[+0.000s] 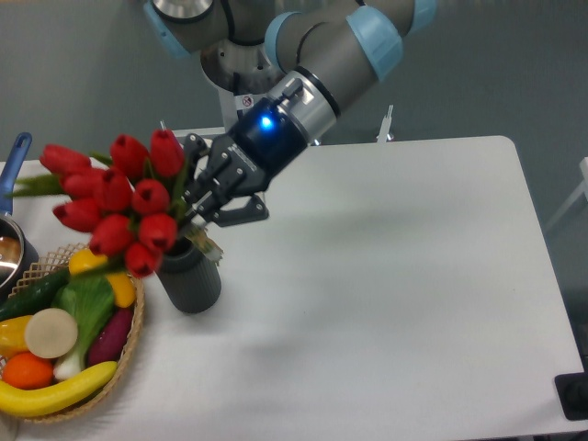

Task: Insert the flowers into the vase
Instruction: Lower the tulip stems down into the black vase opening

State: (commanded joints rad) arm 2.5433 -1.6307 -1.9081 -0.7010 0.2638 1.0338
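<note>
The flowers [118, 200] are a bunch of red tulip buds with green stems, tilted to the left above the vase. The vase [191, 276] is a dark ribbed cylinder standing upright on the white table, just right of the basket. My gripper [197, 213] is shut on the flowers' stems directly above the vase mouth. The stem ends reach down to the vase mouth; the mouth itself is mostly hidden by buds and fingers.
A wicker basket [129, 344] of vegetables and fruit sits at the front left, close to the vase's left side. A pot with a blue handle [16, 161] stands at the left edge. The table [395, 276] extends to the right.
</note>
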